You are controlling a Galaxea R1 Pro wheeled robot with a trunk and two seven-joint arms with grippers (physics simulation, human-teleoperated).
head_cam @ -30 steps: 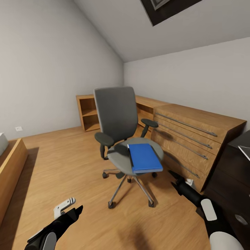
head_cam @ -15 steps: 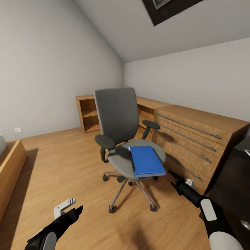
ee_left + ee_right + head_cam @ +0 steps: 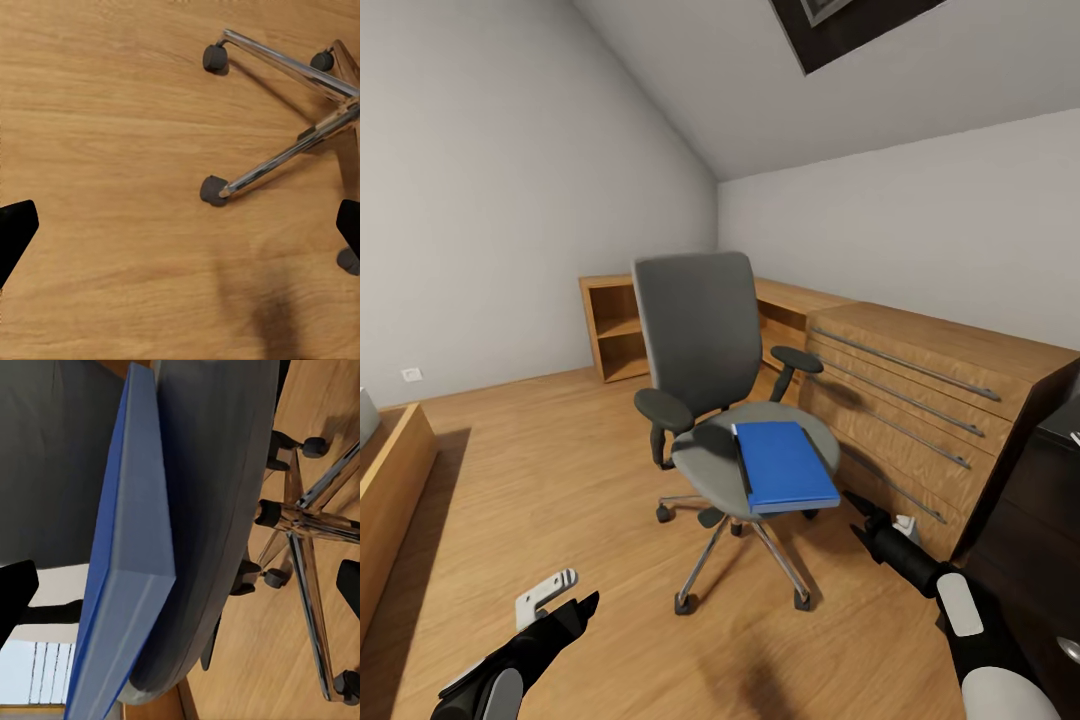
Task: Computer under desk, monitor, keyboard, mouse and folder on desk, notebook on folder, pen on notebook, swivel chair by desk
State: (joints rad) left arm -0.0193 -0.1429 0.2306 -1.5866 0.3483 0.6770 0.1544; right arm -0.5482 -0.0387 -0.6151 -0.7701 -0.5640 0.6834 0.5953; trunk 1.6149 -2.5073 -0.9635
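The folder (image 3: 787,465) lies flat on the chair (image 3: 720,400) seat, just ahead of the right gripper (image 3: 863,512), which points at the seat edge with its fingers apart and empty. The left gripper (image 3: 565,595) hangs low over the floor (image 3: 540,470), also spread and empty, short of the chair's casters. A drawer unit (image 3: 920,400) stands beyond the right gripper.
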